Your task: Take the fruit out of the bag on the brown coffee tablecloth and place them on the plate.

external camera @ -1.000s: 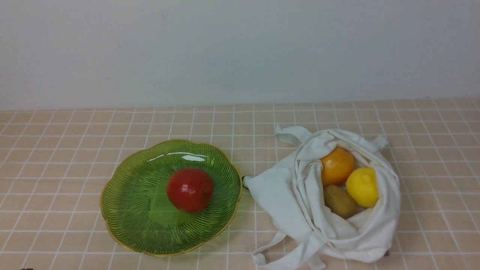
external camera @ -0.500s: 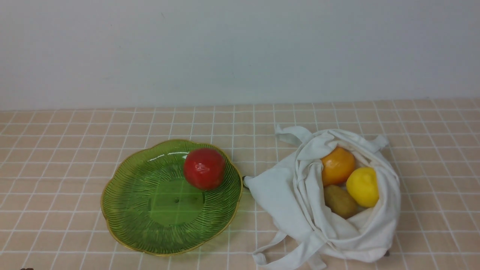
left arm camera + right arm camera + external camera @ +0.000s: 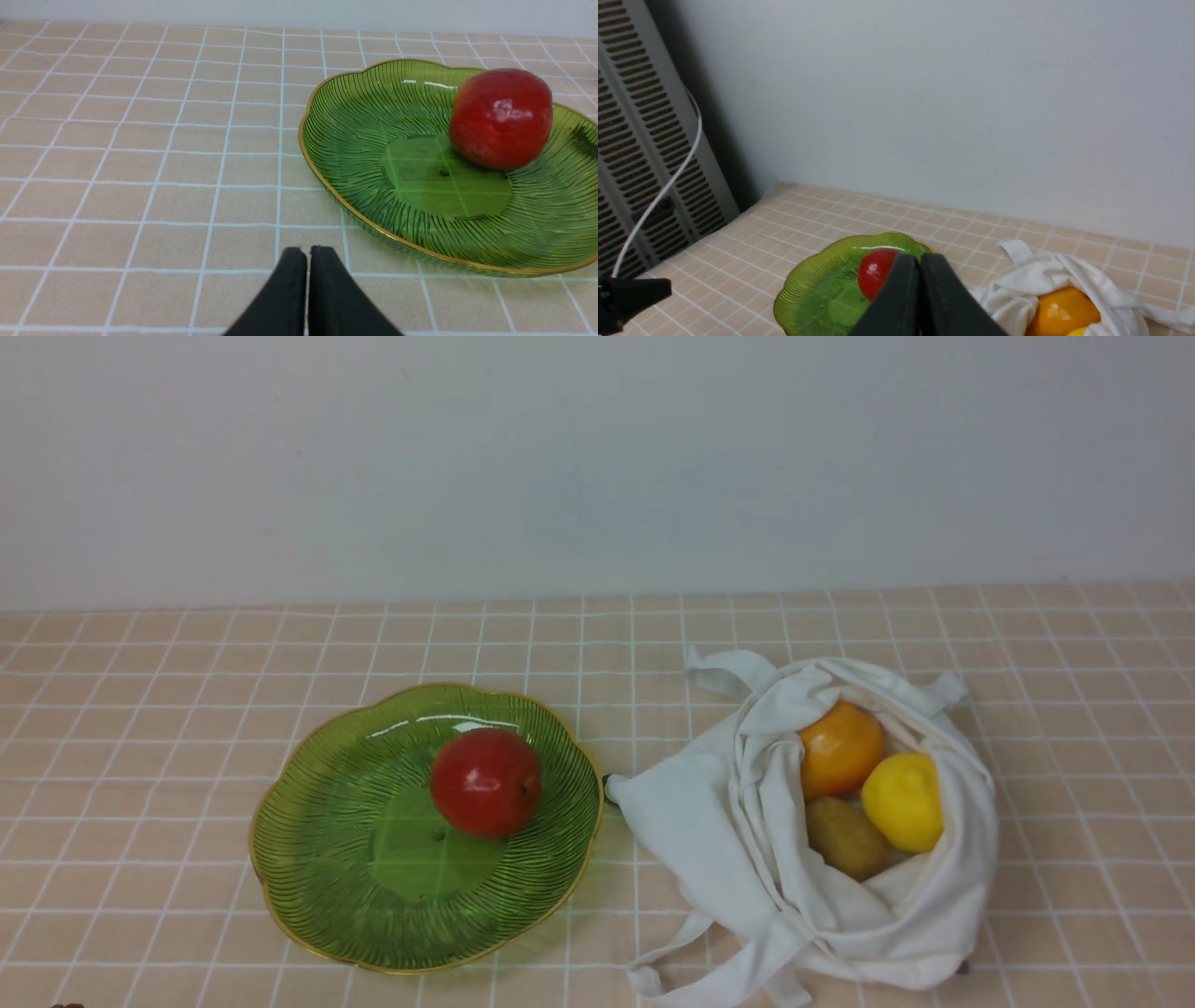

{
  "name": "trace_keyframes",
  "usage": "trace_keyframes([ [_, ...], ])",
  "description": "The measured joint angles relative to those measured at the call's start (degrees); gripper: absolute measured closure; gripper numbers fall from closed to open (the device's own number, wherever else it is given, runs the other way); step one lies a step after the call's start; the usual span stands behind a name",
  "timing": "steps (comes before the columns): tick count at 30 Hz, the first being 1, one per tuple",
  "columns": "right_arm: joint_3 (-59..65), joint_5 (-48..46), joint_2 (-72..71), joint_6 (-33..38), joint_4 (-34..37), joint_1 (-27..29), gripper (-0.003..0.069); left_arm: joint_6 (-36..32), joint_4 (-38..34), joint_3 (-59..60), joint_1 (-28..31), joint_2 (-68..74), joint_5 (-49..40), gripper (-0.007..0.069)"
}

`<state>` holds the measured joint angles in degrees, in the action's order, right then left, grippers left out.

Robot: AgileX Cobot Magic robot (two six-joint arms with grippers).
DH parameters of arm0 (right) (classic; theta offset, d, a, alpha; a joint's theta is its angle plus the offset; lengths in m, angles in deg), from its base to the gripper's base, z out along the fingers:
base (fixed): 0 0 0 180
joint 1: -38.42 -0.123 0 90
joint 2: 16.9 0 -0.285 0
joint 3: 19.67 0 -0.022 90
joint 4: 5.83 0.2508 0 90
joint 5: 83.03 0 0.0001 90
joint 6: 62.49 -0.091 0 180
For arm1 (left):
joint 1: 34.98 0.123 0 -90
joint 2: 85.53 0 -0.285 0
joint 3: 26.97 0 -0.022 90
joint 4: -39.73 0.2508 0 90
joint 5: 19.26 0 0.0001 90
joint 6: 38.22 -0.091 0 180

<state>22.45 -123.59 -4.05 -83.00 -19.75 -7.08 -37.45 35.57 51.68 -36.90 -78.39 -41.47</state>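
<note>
While your apple (image 3: 485, 782) sits on the plate (image 3: 327, 859), bag (image 3: 709, 821) of fruit (image 3: 840, 747) just beside it, left gripper (image 3: 307, 255) and right gripper (image 3: 919, 263) pinched closed, empty

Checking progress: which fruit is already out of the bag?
The red apple, alone on the green plate; orange, lemon and kiwi sit in the bag.

Plain pale wall (image 3: 597, 457), louvred panel (image 3: 640, 140)

Apple (image 3: 485, 782) back nearer plate (image 3: 317, 859) centre
</note>
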Motion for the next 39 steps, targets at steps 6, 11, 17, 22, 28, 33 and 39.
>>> trace_keyframes([
  [6, 3.0, 10.3, 0.3, 12.8, 8.8, 0.0, 0.0671, 0.0, 0.0, 0.0, 0.0, 0.0, 0.0, 0.0632],
  [11, 4.8, 15.7, 0.3, 15.6, 10.1, 0.0, 0.0671, 0.0, 0.0, 0.0, 0.0, 0.0, 0.0, 0.0632],
  [17, 10.1, 18.5, -2.5, 16.3, 9.9, 7.4, 0.0672, 0.0, 0.0, 0.0, 0.0, 0.0, 0.0, 0.0632],
  [22, 18.3, 19.2, -5.8, 16.6, 9.1, 22.2, 0.0672, 0.0, 0.0, 0.0, 0.0, 0.0, 0.0, 0.0632],
  [28, 30.5, 19.2, -5.9, 16.9, 8.3, 36.7, 0.0672, 0.0, 0.0, 0.0, 0.0, 0.0, 0.0, 0.0632],
  [33, 36.3, 18.9, -5.9, 16.7, 10.0, 42.8, 0.0672, 0.0, 0.0, 0.0, 0.0, 0.0, 0.0, 0.0632],
  [39, 36.3, 18.8, -5.9, 16.7, 10.1, 43.3, 0.0672, 0.0, 0.0, 0.0, 0.0, 0.0, 0.0, 0.0632],
])
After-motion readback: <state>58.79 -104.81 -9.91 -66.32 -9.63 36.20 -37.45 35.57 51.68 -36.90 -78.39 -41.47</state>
